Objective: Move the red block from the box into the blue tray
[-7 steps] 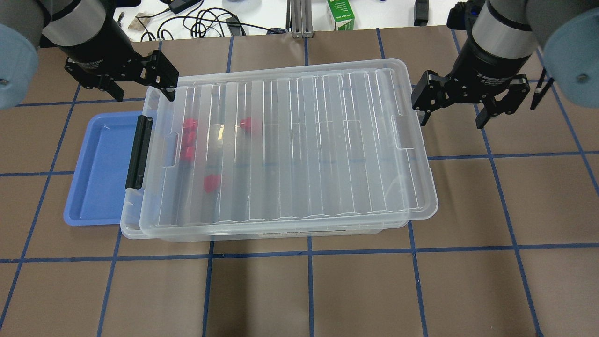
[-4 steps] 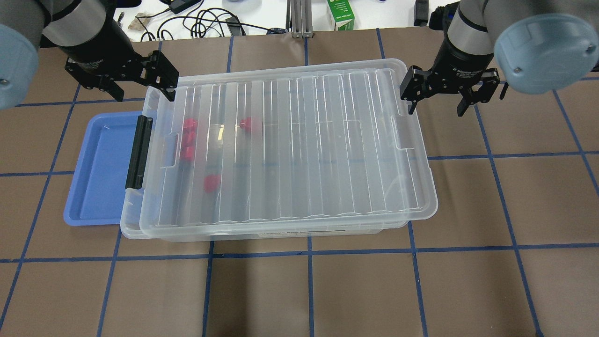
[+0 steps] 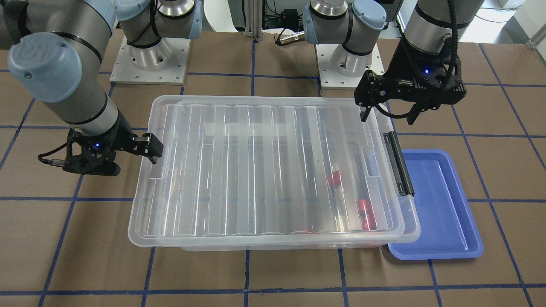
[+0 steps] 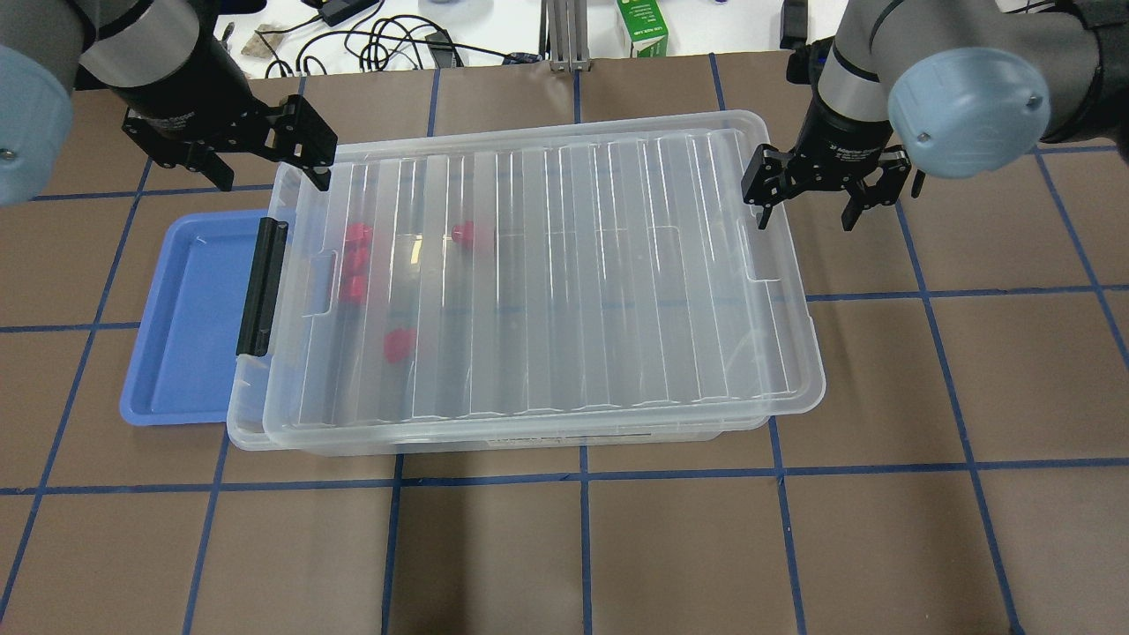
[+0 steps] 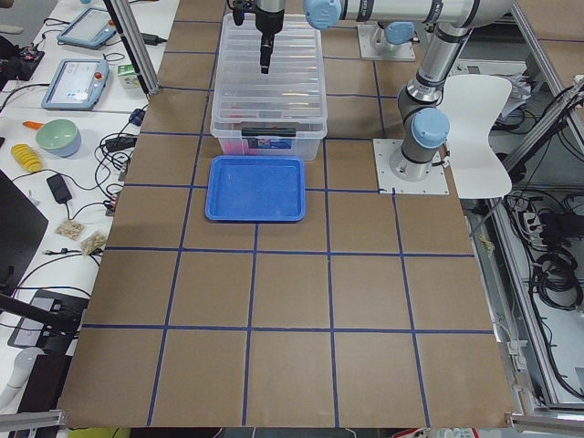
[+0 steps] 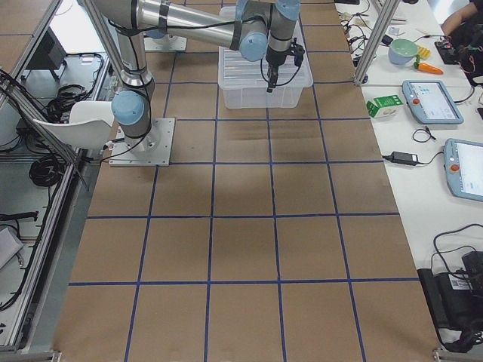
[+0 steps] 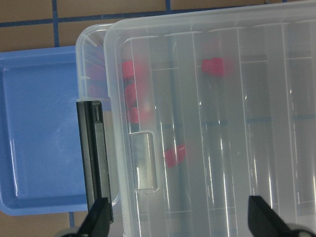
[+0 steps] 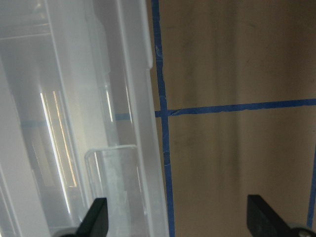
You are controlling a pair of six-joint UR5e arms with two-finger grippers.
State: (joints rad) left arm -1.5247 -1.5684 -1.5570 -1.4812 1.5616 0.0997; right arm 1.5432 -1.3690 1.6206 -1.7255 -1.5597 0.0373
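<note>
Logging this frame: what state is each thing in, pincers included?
box: covered but not shut, standing on the table.
lid: lying on the box, not gripped.
red blocks: inside the box, under the lid.
blue tray: empty, beside the box's latch end.
left pincer: open, empty, at the box's corner near the tray.
right pincer: open, empty, at the box's other end.

The box [image 4: 494, 439] sits mid-surface [image 4: 617, 547] with its lid [image 4: 617, 282] on top. The tray [image 4: 190, 326] lies just beside its latch end, on the robot's left. The blocks [image 4: 355, 260] lie inside the box, near that end. One end effector [image 4: 269, 176] hangs over the far-left corner, the other [image 4: 807, 216] over the far-right edge.
</note>
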